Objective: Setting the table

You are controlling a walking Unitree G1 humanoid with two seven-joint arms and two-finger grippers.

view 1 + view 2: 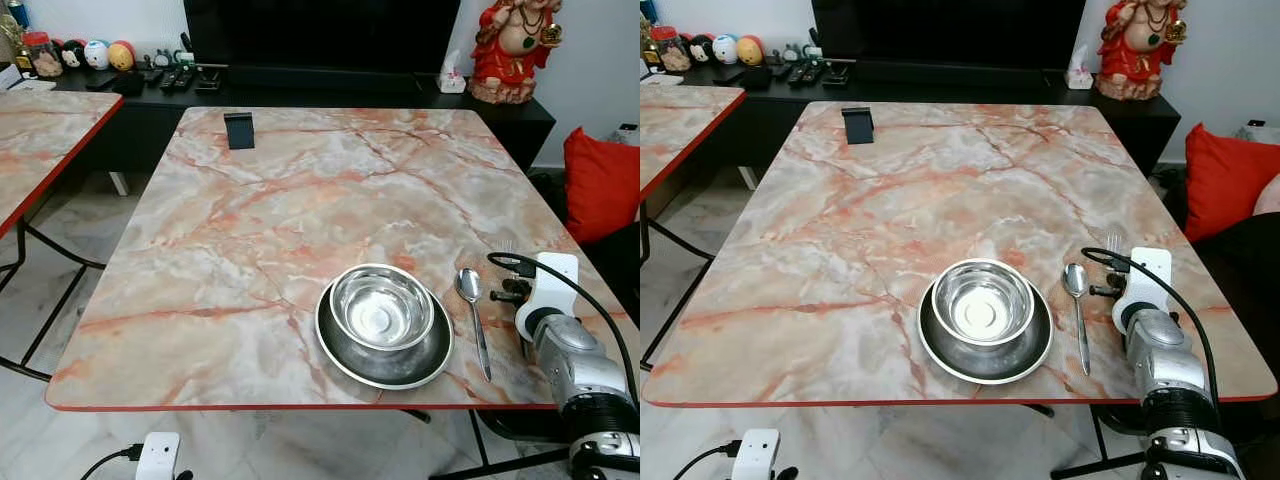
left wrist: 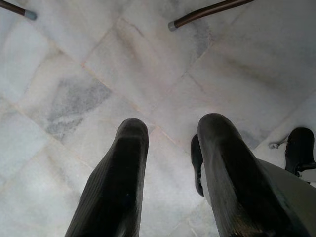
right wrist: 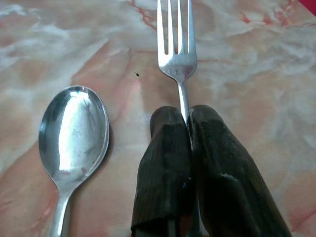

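A steel bowl (image 1: 381, 306) sits inside a dark steel plate (image 1: 340, 352) near the front edge of the marble table (image 1: 250, 220). Just right of the plate lies a steel spoon (image 1: 472, 312), bowl end pointing away from me. My right gripper (image 3: 186, 116) is low over the table right of the spoon and is shut on the handle of a fork (image 3: 177, 44), whose tines (image 1: 1114, 242) point away from me. The spoon (image 3: 73, 136) lies close beside the fork. My left gripper (image 2: 170, 131) hangs open above the floor.
A small black stand (image 1: 239, 130) is at the table's far left. A second marble table (image 1: 40, 140) stands to the left. A red cushion (image 1: 600, 185) lies on the right. Behind is a black sideboard (image 1: 330, 95) with a red figurine (image 1: 513, 48). The white box (image 1: 157, 455) above the floor is part of my left gripper.
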